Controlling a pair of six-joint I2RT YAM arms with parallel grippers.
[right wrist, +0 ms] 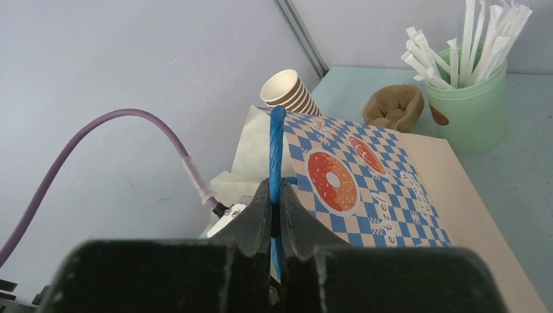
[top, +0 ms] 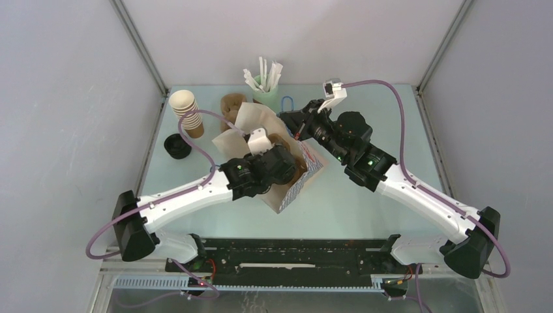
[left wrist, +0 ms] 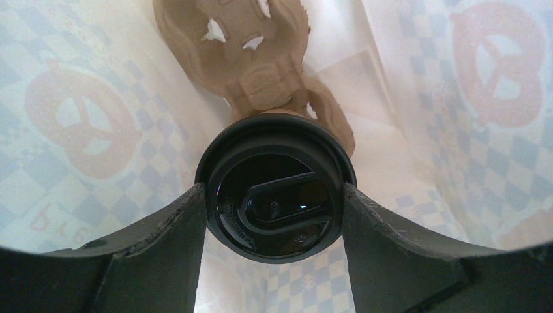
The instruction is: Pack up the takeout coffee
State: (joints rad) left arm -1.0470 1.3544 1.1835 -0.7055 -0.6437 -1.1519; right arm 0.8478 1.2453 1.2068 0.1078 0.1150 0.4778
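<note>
- Placing step, likely: left gripper (left wrist: 275, 210) clamped on lidded takeout coffee (left wrist: 274, 186), inside checkered paper bag (left wrist: 78, 124) mid-worktop, by pulp cup carrier (left wrist: 251, 55).
- Right gripper (right wrist: 274, 203) pinched together on blue bag handle (right wrist: 277, 140).
- Next: seat cup in carrier, then release.

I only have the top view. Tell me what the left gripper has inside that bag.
Observer: The left gripper is closed on a takeout coffee, with fingers pressed on both sides.
Operator: Report what's below it.
Observer: A brown pulp carrier lies deeper in the bag.
Operator: Now the right gripper.
Observer: Shut on the bag's blue handle.
</note>
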